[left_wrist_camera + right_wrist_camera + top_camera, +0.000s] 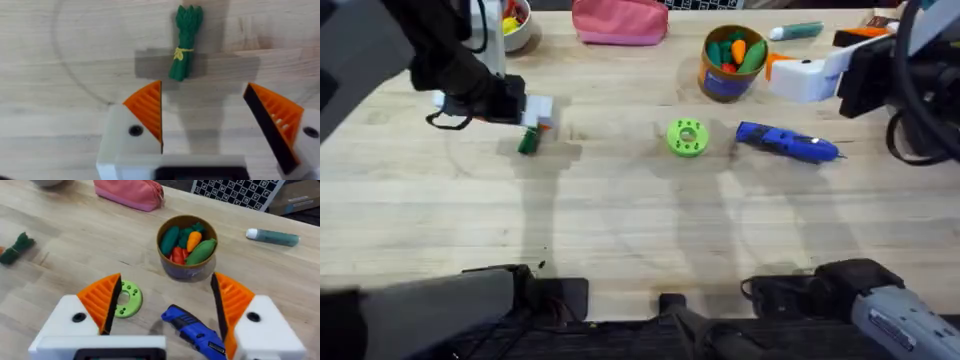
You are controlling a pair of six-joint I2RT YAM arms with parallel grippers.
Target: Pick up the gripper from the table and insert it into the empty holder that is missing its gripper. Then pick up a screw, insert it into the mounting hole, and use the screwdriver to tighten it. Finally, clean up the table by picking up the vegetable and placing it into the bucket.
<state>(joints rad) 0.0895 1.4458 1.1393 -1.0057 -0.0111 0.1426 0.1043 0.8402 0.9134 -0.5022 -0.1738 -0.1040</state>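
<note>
Two grippers stand released. Left gripper (202,117) hovers above the vegetable (185,42), far left on the table; it should descend squarely and clamp mid-stem. Right gripper (165,305) waits near the bucket (187,245).

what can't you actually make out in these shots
- Vegetable in the overhead view: partly covered by the left gripper above it.
- Screwdriver in the right wrist view: its end is cut off by the picture's edge.
- Bucket contents: the lower toys are buried under the top ones.
- White bowl in the overhead view: half hidden behind the left arm.
</note>
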